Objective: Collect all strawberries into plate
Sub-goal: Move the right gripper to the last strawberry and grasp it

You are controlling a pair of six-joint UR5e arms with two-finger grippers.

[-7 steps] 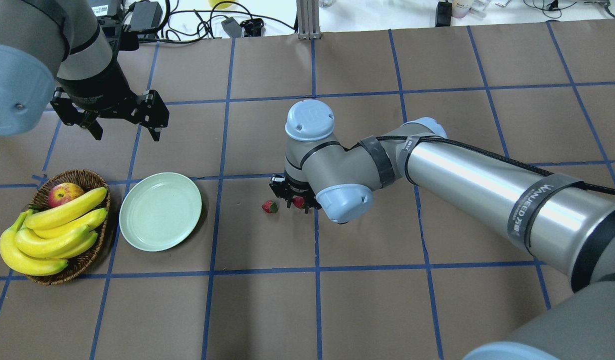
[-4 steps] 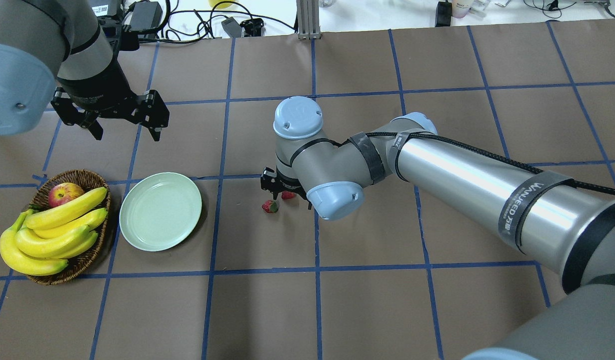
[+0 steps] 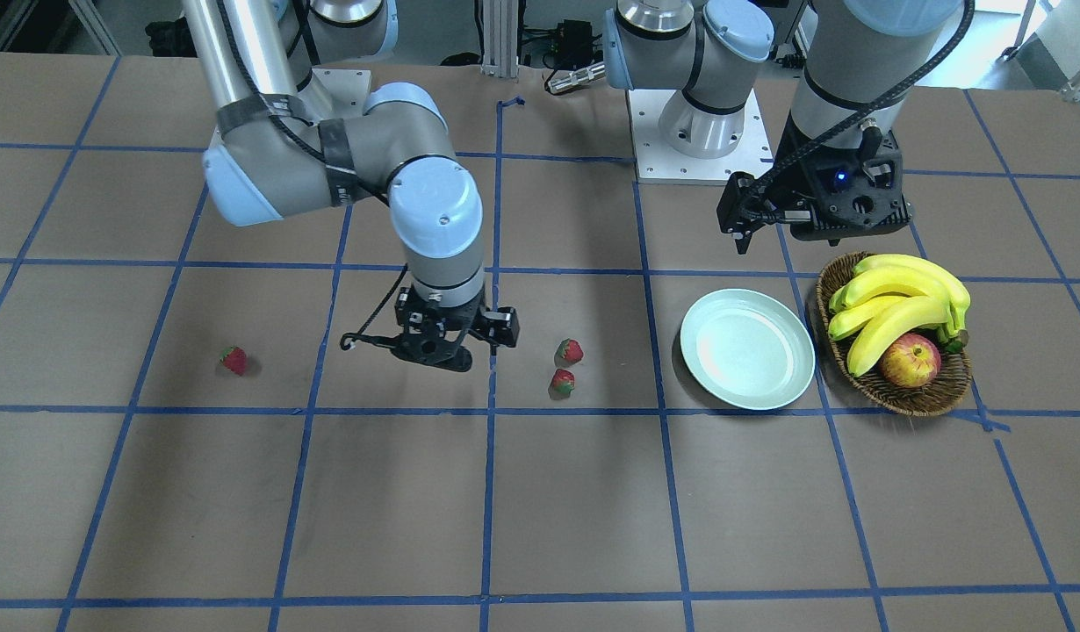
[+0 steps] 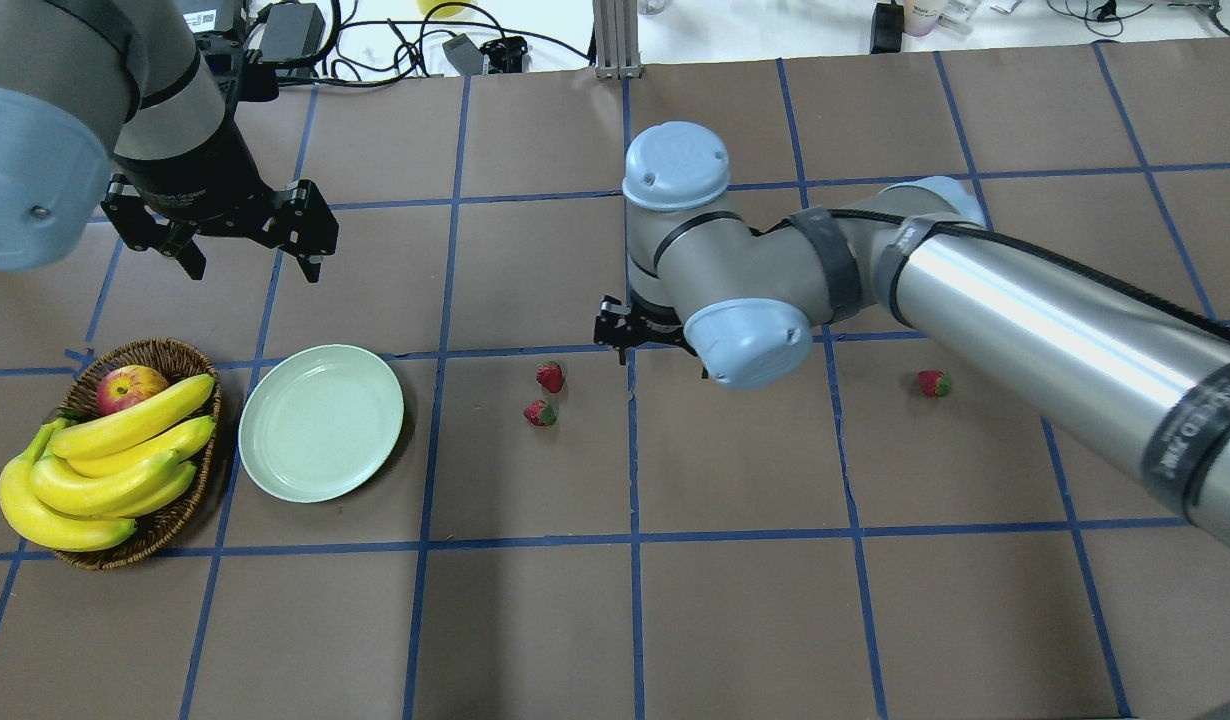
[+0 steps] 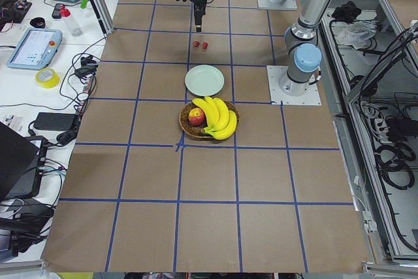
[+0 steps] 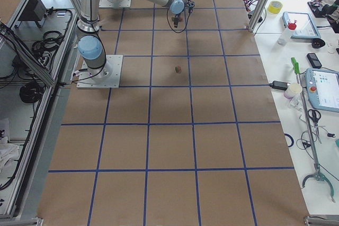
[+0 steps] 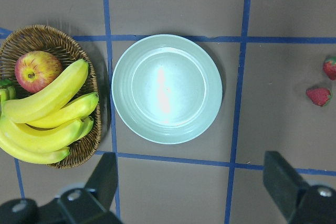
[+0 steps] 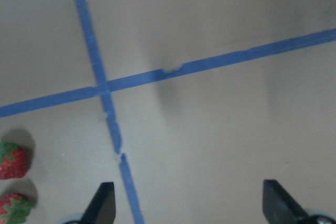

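Two strawberries (image 4: 549, 377) (image 4: 540, 413) lie close together on the table, right of the pale green plate (image 4: 321, 422), which has nothing on it. A third strawberry (image 4: 933, 383) lies far to the right, under my right arm. My right gripper (image 4: 630, 340) hovers open just right of the pair, with nothing between its fingers (image 8: 102, 205); its wrist view shows the pair of strawberries (image 8: 11, 161) at the left edge. My left gripper (image 4: 253, 262) hangs open above the table behind the plate (image 7: 167, 88), holding nothing.
A wicker basket (image 4: 165, 350) with bananas (image 4: 105, 460) and an apple (image 4: 130, 388) stands directly left of the plate. Cables and adapters (image 4: 295, 30) lie beyond the table's far edge. Blue tape lines grid the brown tabletop.
My right gripper carried a strawberry left beside the other one, let it go, then drew back to the right and away. The left arm has not moved.
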